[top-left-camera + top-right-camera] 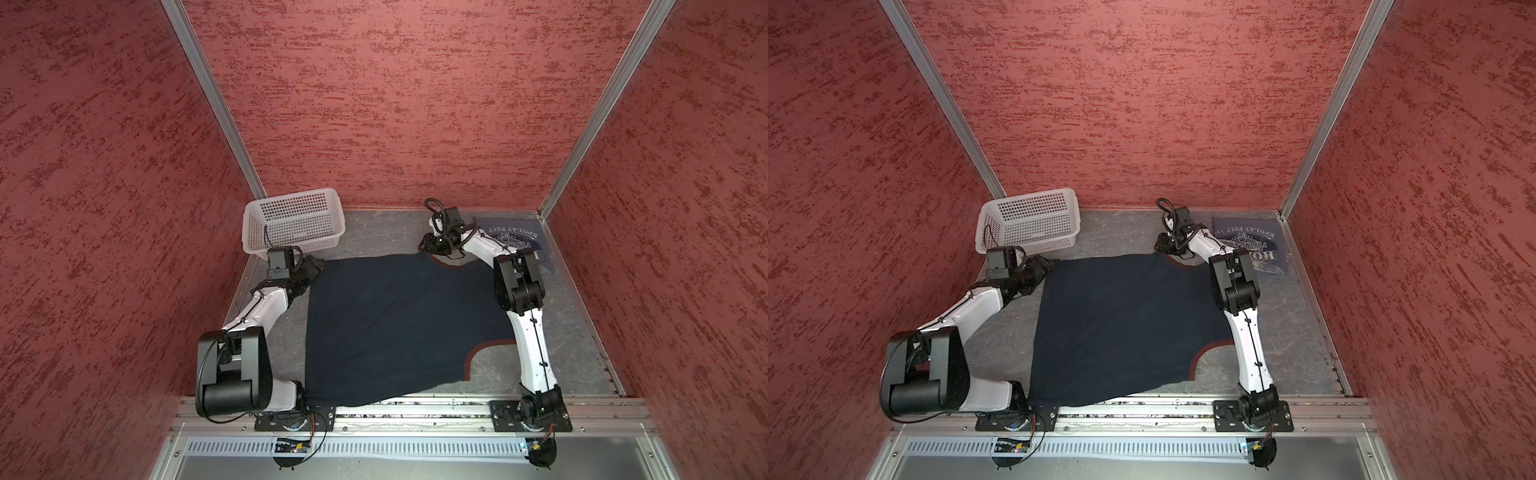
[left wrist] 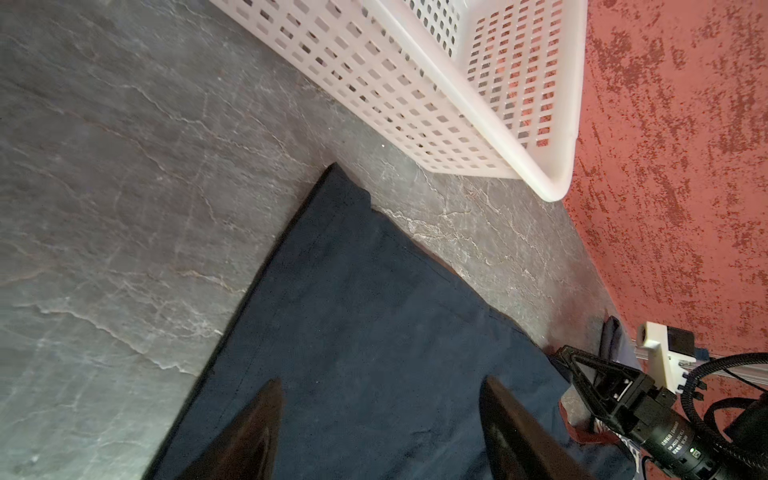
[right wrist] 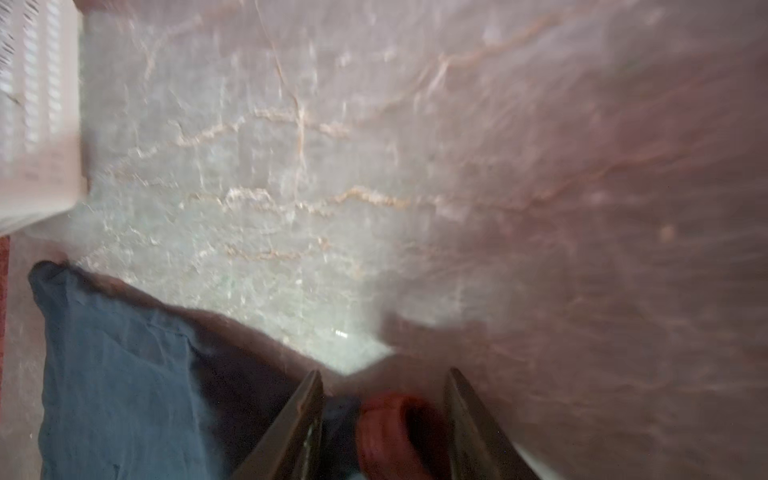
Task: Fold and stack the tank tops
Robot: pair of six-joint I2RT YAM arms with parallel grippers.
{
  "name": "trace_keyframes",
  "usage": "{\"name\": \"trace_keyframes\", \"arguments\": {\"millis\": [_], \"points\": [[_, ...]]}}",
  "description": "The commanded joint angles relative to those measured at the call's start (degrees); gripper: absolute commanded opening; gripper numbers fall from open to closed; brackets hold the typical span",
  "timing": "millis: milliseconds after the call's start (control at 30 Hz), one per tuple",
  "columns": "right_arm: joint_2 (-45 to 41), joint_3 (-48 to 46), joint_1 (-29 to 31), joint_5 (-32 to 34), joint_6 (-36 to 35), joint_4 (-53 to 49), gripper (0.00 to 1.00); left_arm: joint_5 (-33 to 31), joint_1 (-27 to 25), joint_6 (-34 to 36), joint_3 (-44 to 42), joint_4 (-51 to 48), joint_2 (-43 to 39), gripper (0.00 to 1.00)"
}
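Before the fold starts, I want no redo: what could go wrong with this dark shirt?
The left gripper stands open over its corner of the dark shirt, holding nothing, while the right gripper has the maroon trim between its jaws: a one-sided lift would likely skew it.
The near hem hangs over the front rail and might snag.
The basket stands close to the left gripper and could be bumped.

We get soft, even light, but the right wrist view smears the navy tank top (image 3: 116,374) and tabletop (image 3: 291,166).
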Motion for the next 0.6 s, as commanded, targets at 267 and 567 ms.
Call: {"name": "trace_keyframes", "arguments": {"millis": [267,567], "points": [[-7.75,-12.66,-0.61,8.38,-2.03,4.91,0.01,3.33,-1.01,2.3,5.57,-1.06,7.87,0.75],[-28.37,-39.95,-5.65,18.05,1.61,14.45,0.0,-4.06,-14.21,5.41,18.11,-7.51,16.59,0.73]]}}
